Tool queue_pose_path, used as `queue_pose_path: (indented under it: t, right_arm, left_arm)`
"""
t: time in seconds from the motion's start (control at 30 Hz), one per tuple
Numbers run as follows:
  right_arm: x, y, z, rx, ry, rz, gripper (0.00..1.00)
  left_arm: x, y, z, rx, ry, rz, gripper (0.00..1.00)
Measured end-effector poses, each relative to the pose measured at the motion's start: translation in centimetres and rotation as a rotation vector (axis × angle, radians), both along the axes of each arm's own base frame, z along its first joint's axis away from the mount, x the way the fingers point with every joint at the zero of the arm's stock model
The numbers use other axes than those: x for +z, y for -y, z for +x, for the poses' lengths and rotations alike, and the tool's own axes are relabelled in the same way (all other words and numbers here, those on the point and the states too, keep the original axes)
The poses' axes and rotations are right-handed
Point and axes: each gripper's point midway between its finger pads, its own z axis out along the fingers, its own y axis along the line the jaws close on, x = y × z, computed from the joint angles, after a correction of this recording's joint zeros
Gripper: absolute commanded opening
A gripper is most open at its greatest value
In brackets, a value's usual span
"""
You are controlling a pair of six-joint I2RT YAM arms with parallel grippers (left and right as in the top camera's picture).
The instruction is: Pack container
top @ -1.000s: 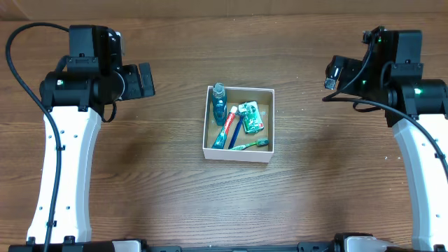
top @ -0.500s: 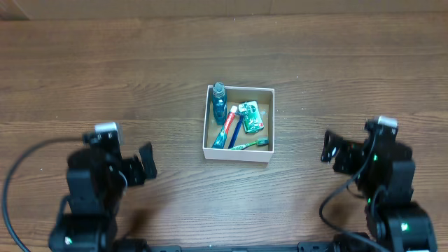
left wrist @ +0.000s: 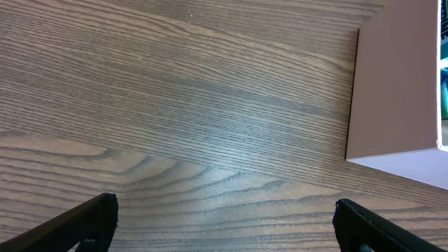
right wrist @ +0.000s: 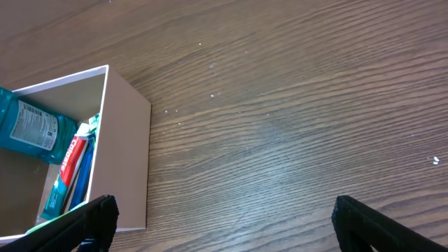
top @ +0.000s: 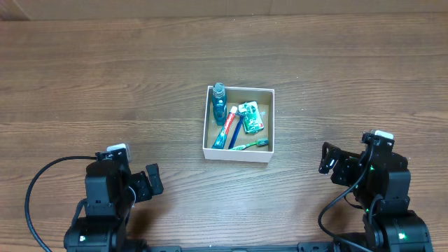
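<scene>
**A:** Where is the container?

**B:** The container [top: 236,155] sits on the wooden table [top: 105,84], a little right of the middle in the overhead view. Its open side is up, with white walls outside and brown inside.

**A:** What lies in it?

**B:** A blue-green bottle [top: 219,103] lies along the left wall, cap toward the far edge. Beside it are a red-and-white tube [top: 229,123] and a blue toothbrush [top: 236,131], both slanted. A green toothbrush [top: 250,145] lies along the near wall, and a green packet [top: 250,116] rests toward the right wall.

**A:** And the arms?

**B:** Both are down at the near edge of the table, well apart from the box. The left gripper [top: 151,179] is off to its near left and the right gripper [top: 329,158] to its near right. Neither touches it.

**A:** How do the jaws stand?

**B:** On the left wrist camera the two fingers [left wrist: 77,227] show only in the lower corners. They are spread wide with nothing but bare wood grain between them, and a white wall of the box fills the upper right. The right gripper is the same: its fingers [right wrist: 367,231] are spread wide and hold nothing. A corner of the box, with the bottle and tube inside, shows at the left of that view, above the jaws rather than between them.
</scene>
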Motion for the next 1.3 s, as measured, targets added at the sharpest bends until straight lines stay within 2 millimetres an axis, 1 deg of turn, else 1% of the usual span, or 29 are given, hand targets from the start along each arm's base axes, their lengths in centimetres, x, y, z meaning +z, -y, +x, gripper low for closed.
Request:
queue_pose_path:
  t: [0.3, 0.43, 0.47, 0.57, 0.6, 0.63, 0.77, 0.83, 0.87, 0.93, 1.0, 1.03, 1.2, 1.3]
  right_arm:
    - [0.1, 0.0, -0.1, -0.001, 0.007, -0.001, 1.00]
    - [1.6, 0.0, 0.3, 0.028, 0.199, -0.035, 1.00]
    - [1.6, 0.0, 0.4, 0.031, 0.248, -0.039, 1.00]
    - [0.4, -0.1, 0.4, 0.045, 0.363, -0.048, 1.00]
    - [0.4, -0.2, 0.4, 0.051, 0.408, -0.049, 1.00]
    - [0.7, -0.3, 0.4, 0.057, 0.448, -0.049, 1.00]
    - [5.0, -0.8, 0.4, 0.079, 0.728, -0.066, 1.00]
    - [6.6, -0.8, 0.6, 0.079, 0.827, -0.080, 1.00]
    - [7.1, -0.8, 0.6, 0.080, 0.867, -0.090, 1.00]
    - [7.3, -0.8, 0.8, 0.082, 0.932, -0.119, 1.00]
    - [6.6, -0.8, 1.0, 0.084, 0.940, -0.127, 1.00]
    - [5.1, -0.8, 1.4, 0.088, 0.900, -0.139, 1.00]
    - [-0.6, -1.0, 1.8, 0.126, 0.678, -0.166, 1.00]
    - [-0.5, -1.1, 1.8, 0.132, 0.680, -0.166, 1.00]
  left_arm:
    - [0.0, 0.0, 0.0, 0.000, 0.000, 0.000, 1.00]
    - [0.0, 0.0, 0.0, 0.000, -0.001, 0.000, 1.00]
    - [0.0, 0.0, 0.0, 0.000, -0.001, 0.000, 1.00]
    - [0.0, 0.0, 0.0, 0.000, -0.001, 0.000, 1.00]
    - [-0.1, 0.0, 0.0, 0.000, -0.002, 0.000, 1.00]
    - [-0.1, 0.0, 0.0, 0.000, -0.002, 0.000, 1.00]
    - [-0.1, 0.0, 0.0, 0.000, -0.003, 0.000, 1.00]
    - [-0.1, 0.0, 0.0, 0.000, -0.003, 0.000, 1.00]
    - [-0.1, 0.0, 0.0, 0.000, -0.004, 0.000, 1.00]
    - [-0.1, 0.0, 0.0, 0.000, -0.004, 0.000, 1.00]
    - [-0.1, 0.0, 0.0, 0.000, -0.004, 0.000, 1.00]
    - [-0.2, 0.0, 0.0, 0.000, -0.005, 0.000, 1.00]
    - [-0.2, 0.0, -0.1, 0.000, -0.006, 0.000, 1.00]
    - [-0.2, 0.0, -0.1, 0.000, -0.006, 0.000, 1.00]
